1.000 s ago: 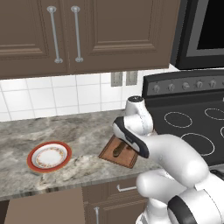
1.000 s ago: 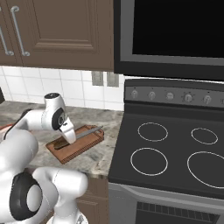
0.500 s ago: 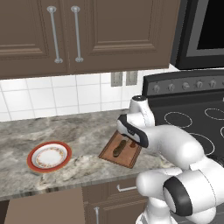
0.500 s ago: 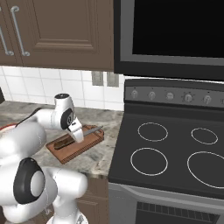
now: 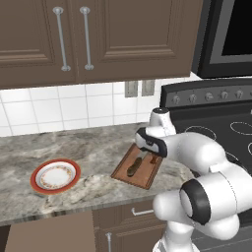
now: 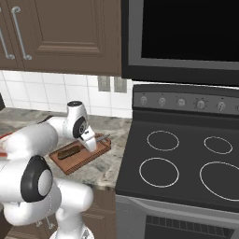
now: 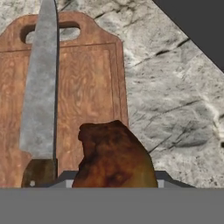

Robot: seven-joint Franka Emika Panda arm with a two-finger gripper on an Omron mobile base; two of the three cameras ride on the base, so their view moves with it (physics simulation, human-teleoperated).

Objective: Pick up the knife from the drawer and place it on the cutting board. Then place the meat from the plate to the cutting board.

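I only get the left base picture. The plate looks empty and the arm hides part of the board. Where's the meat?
Observer: The hand view shows the meat right in front of the camera, over the cutting board.
Operator: Is the knife on there too?
Observer: Yes. The knife lies flat along the board beside the meat, blade pointing to the handle tab.
Operator: Is the gripper open?
Observer: Yes. The gripper is low over the board, and in the hand view the meat shows between its fingertips.

No readable text, labels, brands, numbers or signs appear on anything here.
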